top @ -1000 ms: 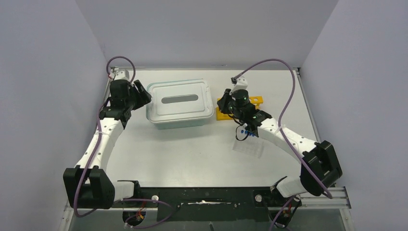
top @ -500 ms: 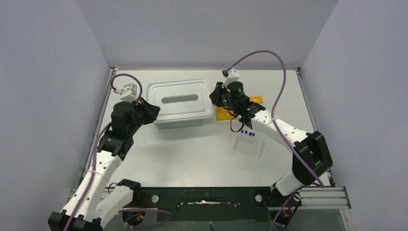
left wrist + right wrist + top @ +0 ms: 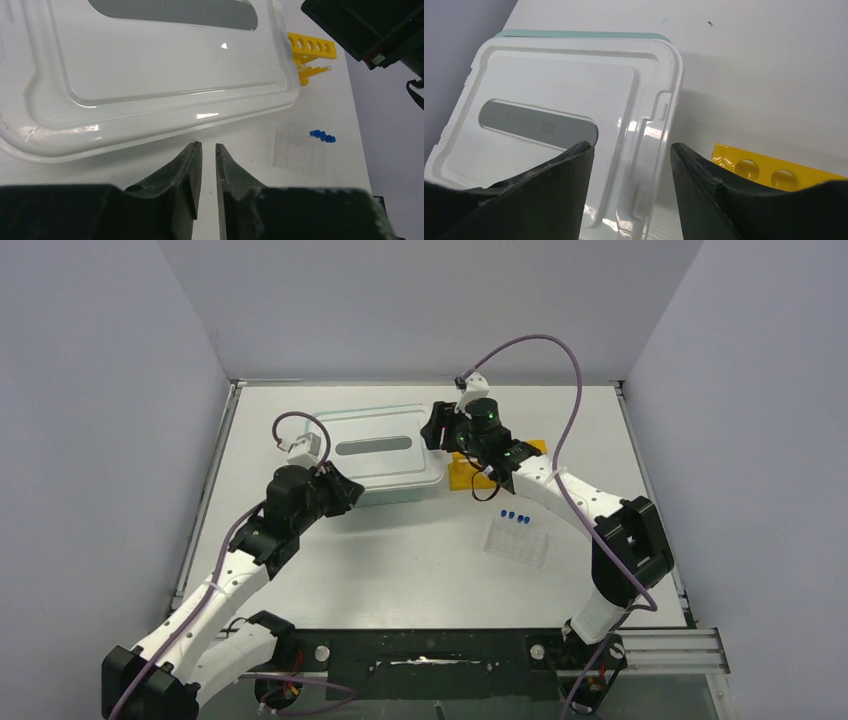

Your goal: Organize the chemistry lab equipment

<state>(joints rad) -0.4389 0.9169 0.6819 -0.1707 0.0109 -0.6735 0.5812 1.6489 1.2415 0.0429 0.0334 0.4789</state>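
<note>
The glossy white lid (image 3: 554,75) lies with its long axis left to right; the right hand (image 3: 630,148), fingers well apart, hangs over its short right rim, and the left hand (image 3: 207,146), fingers nearly together on nothing, is just off its near edge. The small blue-capped tubes (image 3: 322,135) lie on the tabletop (image 3: 400,550) to the right of it, nearer the right hand.

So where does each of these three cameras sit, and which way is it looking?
Top external: above and behind the arms, looking down on the table; both show.
Left wrist: just behind the left gripper, looking past it at the lid's near edge.
Right wrist: just behind the right gripper, looking past it at the lid's right edge.
Shared: all three see the lid and the yellow rack.
</note>
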